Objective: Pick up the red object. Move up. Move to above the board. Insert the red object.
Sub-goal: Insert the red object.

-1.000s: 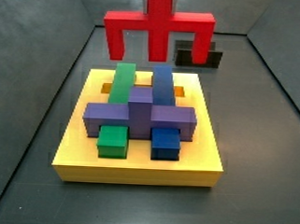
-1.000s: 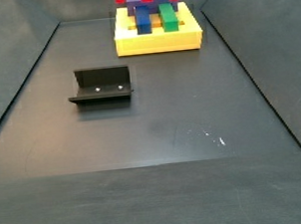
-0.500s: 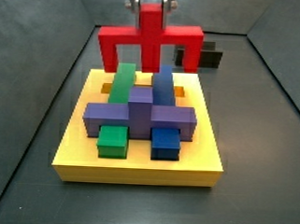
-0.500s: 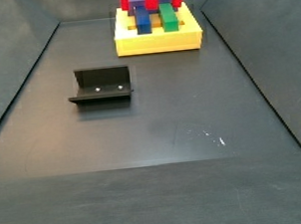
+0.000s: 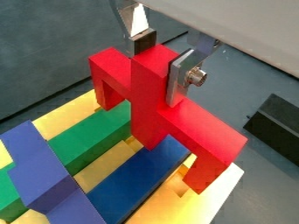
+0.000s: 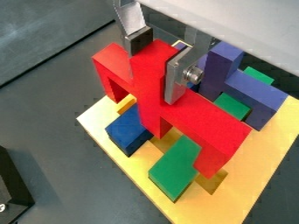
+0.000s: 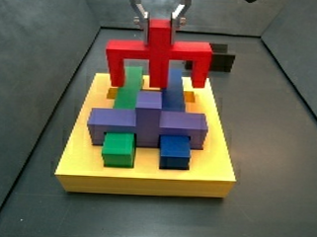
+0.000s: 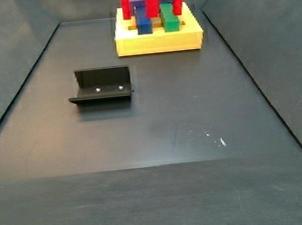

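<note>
The red object [image 7: 157, 57] is a three-legged piece with a centre stem. My gripper [image 7: 159, 16] is shut on that stem and holds it over the far end of the yellow board [image 7: 145, 167]. In both wrist views the silver fingers [image 5: 184, 73] [image 6: 176, 72] clamp the stem of the red object [image 5: 158, 105] [image 6: 152, 92]. Its legs reach down around the green bar [image 5: 82, 144] and the blue bar [image 5: 140, 188]; its outer legs are a little above the board's top surface [image 6: 105, 122]. A side view shows it above the board [image 8: 154, 2] at the far end.
A purple cross block [image 7: 148, 120] with small green [image 7: 118, 148] and blue [image 7: 177, 151] blocks fills the board's near half. The fixture [image 8: 101, 86] stands on the grey floor, apart from the board. Grey walls enclose the floor.
The gripper has lowered the red object: it was high above the board's far end and now its legs straddle the green and blue bars.
</note>
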Available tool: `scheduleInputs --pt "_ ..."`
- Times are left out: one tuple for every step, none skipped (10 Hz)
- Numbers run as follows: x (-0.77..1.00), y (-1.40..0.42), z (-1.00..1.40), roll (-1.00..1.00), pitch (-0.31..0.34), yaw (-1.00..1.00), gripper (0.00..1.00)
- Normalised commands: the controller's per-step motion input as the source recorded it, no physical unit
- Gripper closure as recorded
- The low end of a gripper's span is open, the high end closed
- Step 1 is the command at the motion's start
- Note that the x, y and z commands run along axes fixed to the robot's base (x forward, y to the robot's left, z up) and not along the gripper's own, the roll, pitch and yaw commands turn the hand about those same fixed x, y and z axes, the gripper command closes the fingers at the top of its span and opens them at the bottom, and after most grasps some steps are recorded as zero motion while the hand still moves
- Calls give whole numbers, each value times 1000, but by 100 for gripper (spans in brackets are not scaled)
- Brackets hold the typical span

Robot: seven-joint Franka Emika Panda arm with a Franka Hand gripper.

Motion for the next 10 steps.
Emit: scheduleInputs --pt "-74 0 20 -64 -16 0 100" --pt "-200 0 31 -14 -19 0 100" --pt "-180 0 0 0 0 0 100" --pt "-117 -11 66 6 0 0 100" --pt "-123 0 0 11 0 0 100" --pt "-69 0 -103 0 -34 0 100" --pt "31 -14 -209 0 -10 0 100" --pt "89 0 -386 0 -16 0 100" --pt "186 0 -391 0 -11 0 100" --pt "0 0 -460 0 -37 -17 100"
